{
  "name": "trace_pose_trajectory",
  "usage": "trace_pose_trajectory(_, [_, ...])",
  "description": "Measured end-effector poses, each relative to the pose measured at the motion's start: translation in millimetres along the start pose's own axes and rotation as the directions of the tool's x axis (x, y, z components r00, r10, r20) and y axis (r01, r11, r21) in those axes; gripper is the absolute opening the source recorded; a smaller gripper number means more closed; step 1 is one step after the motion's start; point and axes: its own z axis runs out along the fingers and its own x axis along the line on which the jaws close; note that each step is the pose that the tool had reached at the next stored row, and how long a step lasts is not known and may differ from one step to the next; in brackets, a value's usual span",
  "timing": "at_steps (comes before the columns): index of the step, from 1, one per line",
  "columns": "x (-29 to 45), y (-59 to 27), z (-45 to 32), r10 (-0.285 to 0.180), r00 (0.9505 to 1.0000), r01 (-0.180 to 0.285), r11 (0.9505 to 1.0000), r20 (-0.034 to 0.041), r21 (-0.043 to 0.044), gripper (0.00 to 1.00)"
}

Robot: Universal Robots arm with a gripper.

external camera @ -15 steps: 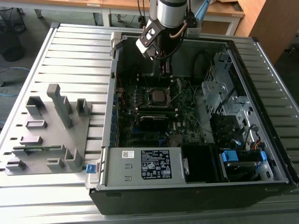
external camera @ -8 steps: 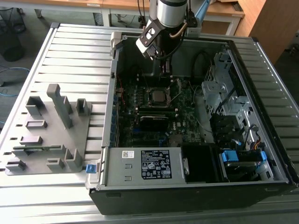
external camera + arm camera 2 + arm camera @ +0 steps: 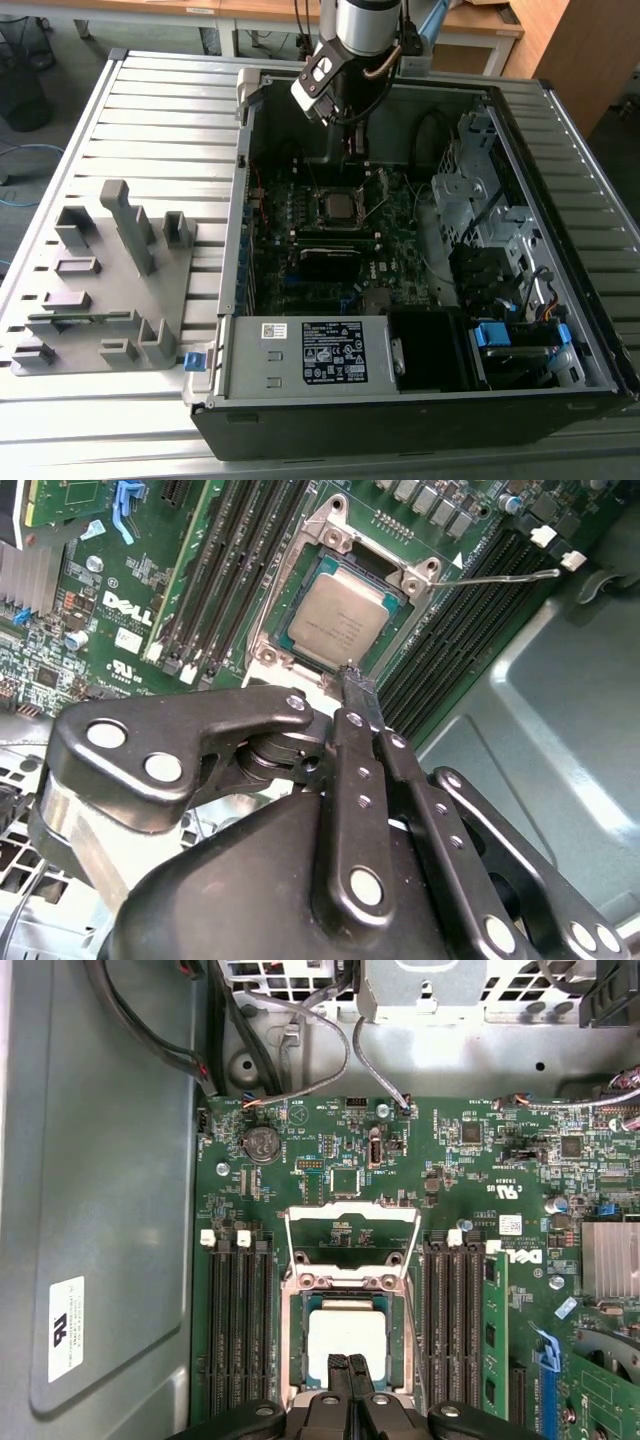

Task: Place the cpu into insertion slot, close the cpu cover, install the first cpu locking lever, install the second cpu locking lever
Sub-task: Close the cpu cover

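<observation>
cpu [image 3: 345, 1340] sits flat in the slot [image 3: 291, 1355]. pincer [image 3: 350, 1362] is pinched closed with nothing in it, tips right over the chip's edge. cover [image 3: 352, 1207] is standing open, so this looks like the closing step: push the frame, never the chip. the first wrist view gives the raised cover; the second wrist view gives 1 lever [image 3: 500, 578] sticking out.

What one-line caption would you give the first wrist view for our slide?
Shut end effector over the edge of the cpu, which sits in the insertion slot; cpu cover stands open.
</observation>
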Motion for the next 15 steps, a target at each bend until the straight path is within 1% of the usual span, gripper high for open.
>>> trace_pose_trajectory(11, [0.0,0.2,-1.7,0.0,1.0,0.0,1.0,0.0,0.0,0.11])
trace_pose_trajectory(15, [0.0,2.0,-1.7,0.0,1.0,0.0,1.0,0.0002,0.0001,0.11])
